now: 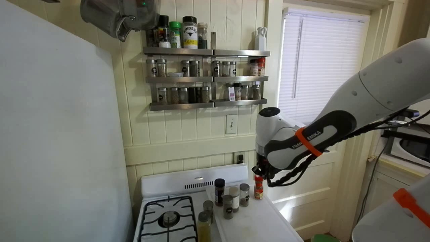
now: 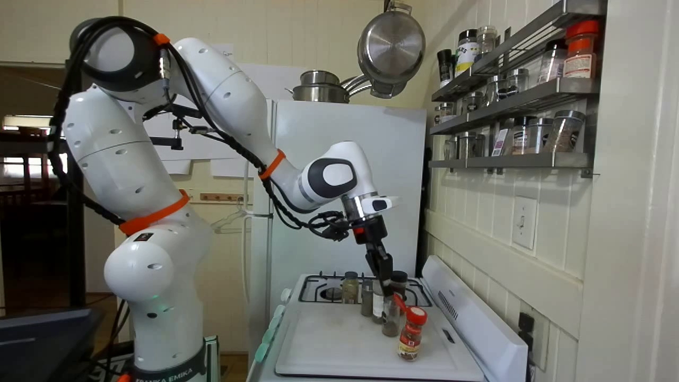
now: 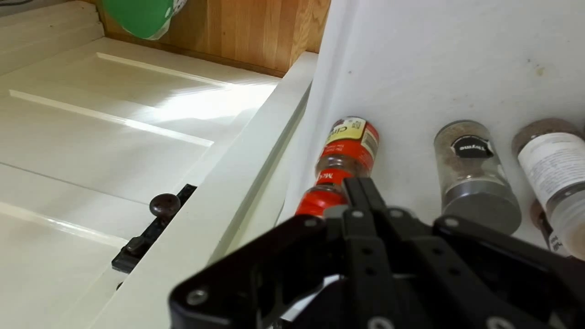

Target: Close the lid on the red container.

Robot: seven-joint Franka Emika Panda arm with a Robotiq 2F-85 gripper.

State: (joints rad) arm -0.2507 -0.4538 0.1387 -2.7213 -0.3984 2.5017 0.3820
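Note:
The red container (image 2: 409, 342) stands upright on the white stovetop cover (image 2: 339, 345), apart from the other bottles. Its red cap (image 2: 417, 315) has a flap (image 2: 399, 303) that stands up, tilted toward my gripper. The container also shows in an exterior view (image 1: 258, 191) and in the wrist view (image 3: 349, 146), where my fingers hide part of the cap. My gripper (image 3: 358, 180) is shut with its fingertips together and nothing between them. In an exterior view the gripper (image 2: 389, 292) is just above and beside the raised flap; I cannot tell whether they touch.
A thyme bottle (image 3: 470, 169) stands close beside the red container, with a white-labelled bottle (image 3: 555, 169) beyond it. Several more bottles (image 1: 228, 206) stand toward the burner grate (image 1: 168, 218). The stove's back panel (image 1: 195, 179) and wall shelves (image 1: 181, 80) lie behind. A door (image 3: 91, 132) is beside the stove.

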